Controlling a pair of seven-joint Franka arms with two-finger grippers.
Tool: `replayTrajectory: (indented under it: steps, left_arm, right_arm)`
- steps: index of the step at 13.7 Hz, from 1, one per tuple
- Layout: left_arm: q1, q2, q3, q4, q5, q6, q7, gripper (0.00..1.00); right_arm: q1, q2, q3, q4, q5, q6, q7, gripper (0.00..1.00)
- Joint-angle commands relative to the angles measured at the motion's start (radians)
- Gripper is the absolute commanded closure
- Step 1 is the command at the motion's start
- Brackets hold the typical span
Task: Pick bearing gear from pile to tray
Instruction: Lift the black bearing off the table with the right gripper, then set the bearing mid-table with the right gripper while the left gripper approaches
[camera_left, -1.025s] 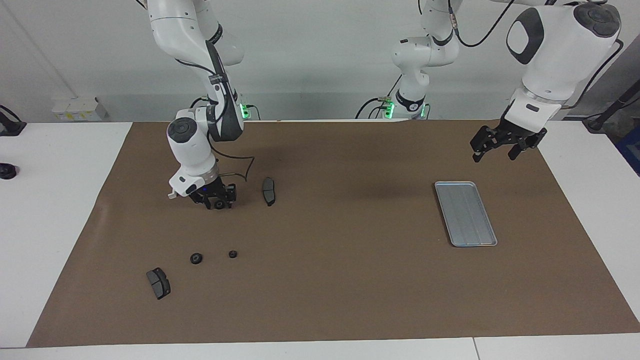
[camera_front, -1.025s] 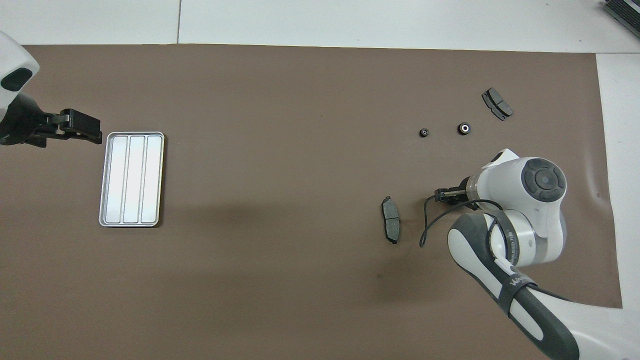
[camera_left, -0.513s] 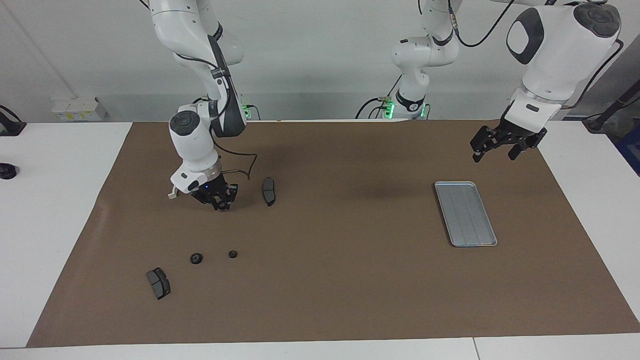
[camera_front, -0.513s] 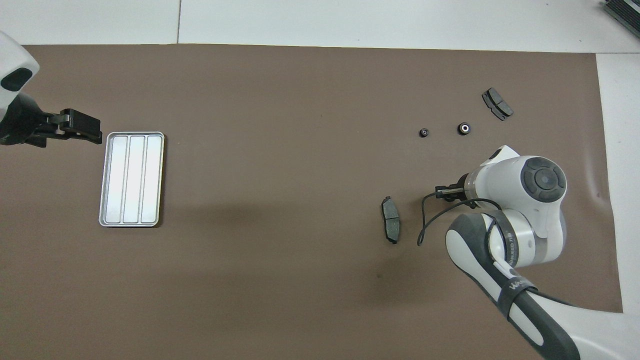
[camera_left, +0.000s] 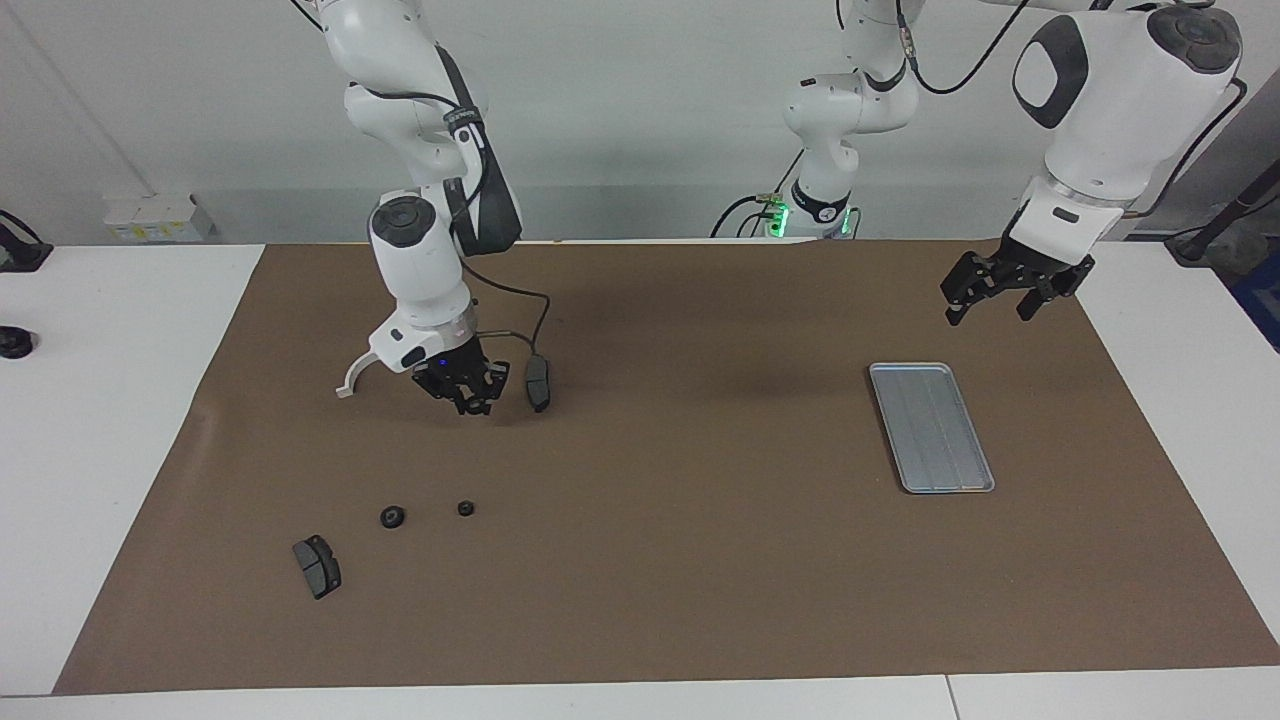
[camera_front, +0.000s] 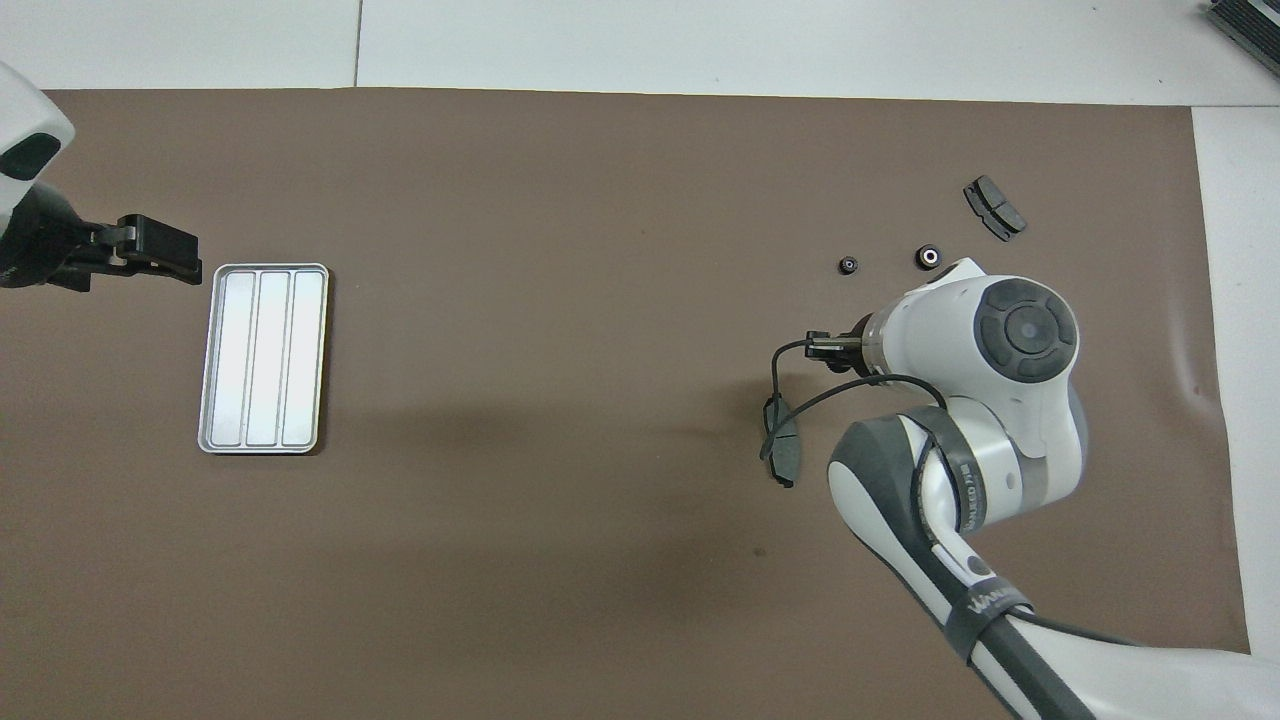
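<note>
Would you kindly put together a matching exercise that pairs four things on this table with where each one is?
Things:
1. tray
2. left gripper
3. right gripper
4. larger black gear

Places:
a. over the mat, beside a brake pad
b. on the mat, next to a smaller gear
c. flat on the mat, toward the left arm's end
d. open, above the mat near the tray

Pairs: 1-c, 2-d, 3-a, 4-b.
</note>
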Motion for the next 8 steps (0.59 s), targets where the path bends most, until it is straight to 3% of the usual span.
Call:
replayTrajectory:
  steps: [1,8]
  left_arm:
    - [0.012,-0.031,-0.004,-0.036,-0.001,0.005,0.006,0.00]
    - [-0.046,-0.008,-0.007,-0.047,-0.007,0.028,-0.086,0.00]
  right_arm:
    - [0.091,0.107,0.000,0.151,0.016,-0.037,0.142,1.00]
    - [0.300,0.418,-0.002,0.631,-0.072,-0.250,0.482,1.00]
